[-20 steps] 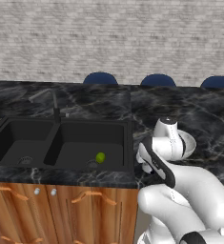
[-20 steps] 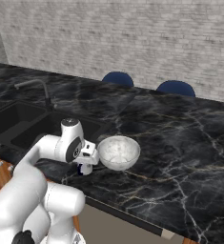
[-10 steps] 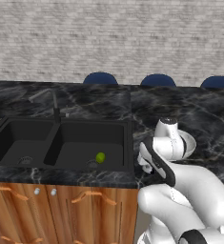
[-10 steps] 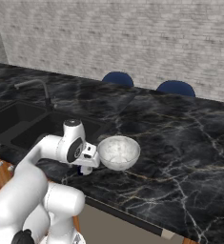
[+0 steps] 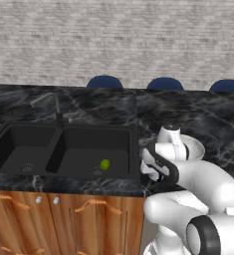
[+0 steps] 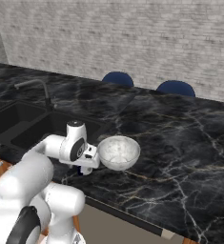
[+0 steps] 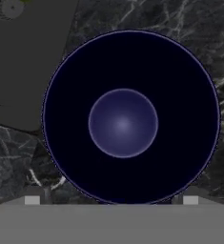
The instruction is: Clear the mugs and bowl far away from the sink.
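**Bowl not yet moved; claw poised wide above the mug beside it**

The black marble counter (image 6: 180, 143) runs the width of the scene, with the black double sink (image 5: 63, 149) set into it on the left. A small green ball (image 5: 104, 164) lies in the sink's right basin near the drain. A blue-and-white mug stands on the counter beside the bowl.

The bowl (image 6: 118, 151) rests on the counter just beside the sink's right edge, upright. It is close to the sink, so by my reading the clearing has hardly begun: the bowl has yet to be gripped, lifted and carried off along the counter to the right, where plenty of bare marble shows.

The gripper (image 6: 88, 164) hangs low just beside the bowl on the sink side. In the hand view the mug (image 7: 130, 116) appears dark, seen from straight above, with the two fingertips (image 7: 32, 199) standing far apart at either side of its near rim. The jaws are spread wide and hold nothing.
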